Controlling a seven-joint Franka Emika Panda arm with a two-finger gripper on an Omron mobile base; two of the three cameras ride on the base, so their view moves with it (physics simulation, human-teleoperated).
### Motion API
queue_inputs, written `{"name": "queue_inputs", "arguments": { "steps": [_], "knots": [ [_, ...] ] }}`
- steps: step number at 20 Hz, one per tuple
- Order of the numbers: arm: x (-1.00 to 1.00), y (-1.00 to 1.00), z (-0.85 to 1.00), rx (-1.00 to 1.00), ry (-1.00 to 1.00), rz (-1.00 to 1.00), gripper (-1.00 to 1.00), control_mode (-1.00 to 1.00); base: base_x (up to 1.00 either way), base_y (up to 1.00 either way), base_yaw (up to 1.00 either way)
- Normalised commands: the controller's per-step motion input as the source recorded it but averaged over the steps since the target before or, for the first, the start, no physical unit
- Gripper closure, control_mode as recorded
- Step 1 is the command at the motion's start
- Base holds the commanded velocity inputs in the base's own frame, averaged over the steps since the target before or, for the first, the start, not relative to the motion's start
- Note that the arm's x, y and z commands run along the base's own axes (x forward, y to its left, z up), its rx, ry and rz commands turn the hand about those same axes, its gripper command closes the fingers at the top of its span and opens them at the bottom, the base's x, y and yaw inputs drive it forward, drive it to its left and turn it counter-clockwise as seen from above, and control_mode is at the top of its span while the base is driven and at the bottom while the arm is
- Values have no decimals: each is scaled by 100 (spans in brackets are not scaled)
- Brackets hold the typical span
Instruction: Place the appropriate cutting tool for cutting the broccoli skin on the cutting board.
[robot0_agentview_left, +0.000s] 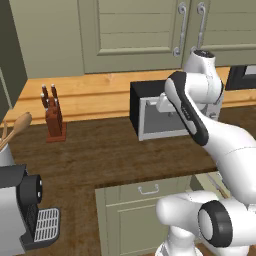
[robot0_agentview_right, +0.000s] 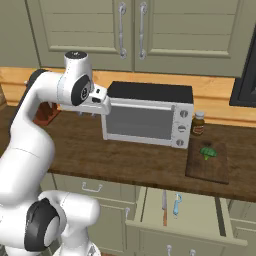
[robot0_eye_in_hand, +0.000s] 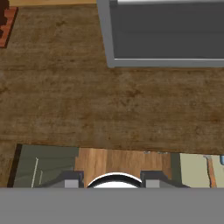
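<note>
Your pincer (robot0_agentview_right: 87, 114) hangs high at upper left of the right base view, before the oven (robot0_agentview_right: 147, 119); whether its jaws are spread you cannot tell. The blue peeler lies in the open drawer (robot0_agentview_right: 177, 227) at bottom, beside a knife. Descend past the desk (robot0_agentview_right: 125, 160) edge, mind the drawer walls, and grip the handle. The board (robot0_agentview_right: 218, 170) with broccoli (robot0_agentview_right: 208, 152) sits right.

Dark wood table (robot0_agentview_right: 125, 160) running beneath grey-green cabinets (robot0_agentview_right: 150, 30), orange-tan ledge (robot0_agentview_left: 95, 95) lining the wall, drawer (robot0_agentview_right: 197, 212) standing open
</note>
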Motion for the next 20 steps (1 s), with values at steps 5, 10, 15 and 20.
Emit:
{"name": "queue_inputs", "arguments": {
  "steps": [5, 10, 15, 20],
  "knots": [
    [-30, -2, 0, 0, -6, 0, -100, -100, 0, 0, 0],
    [-59, -78, -10, 6, -4, -3, -100, -100, 0, 0, 0],
    [-74, -100, -32, 19, 1, -4, -100, -100, 0, 0, 0],
    [-36, -100, -43, 12, 9, -2, -100, -100, 0, 0, 0]
  ]
}}
